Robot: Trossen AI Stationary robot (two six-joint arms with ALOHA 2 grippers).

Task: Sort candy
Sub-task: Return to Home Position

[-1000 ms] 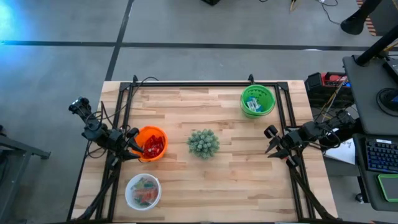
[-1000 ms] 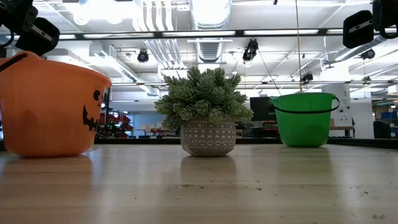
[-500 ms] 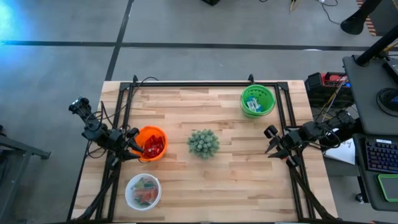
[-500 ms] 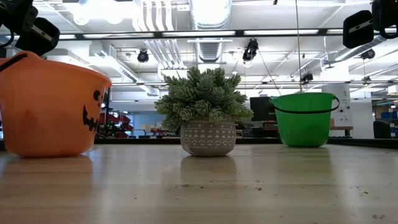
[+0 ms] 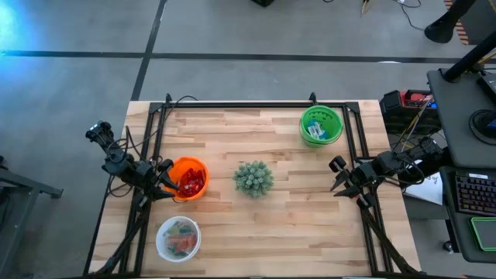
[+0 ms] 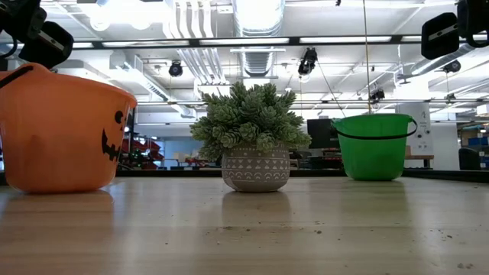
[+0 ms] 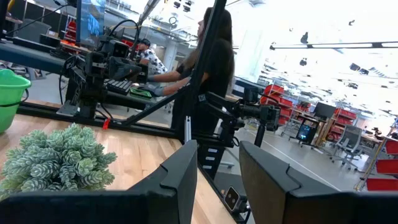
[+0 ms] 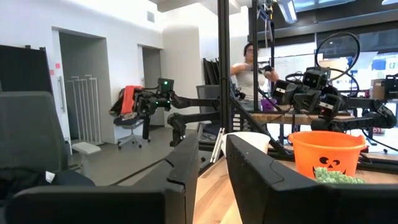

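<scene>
Dark left gripper (image 5: 165, 180): fingers parted, nothing between them, at the left edge of the wooden table (image 5: 294, 221), just beside the orange bucket (image 5: 180, 167). Right gripper (image 5: 339, 177): likewise parted and empty, at the right edge, well apart from the green bucket (image 5: 334, 116).

Candy: red packets (image 5: 193, 183) lie in the orange bucket, blue-and-white bars (image 5: 314, 132) in the green bucket, and mixed gummies (image 5: 180, 241) in the white bucket (image 5: 160, 232). A potted plant (image 5: 253, 178) stands mid-table.

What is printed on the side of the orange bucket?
A black jack-o'-lantern face on the orange bucket, clearest in the low view.
</scene>
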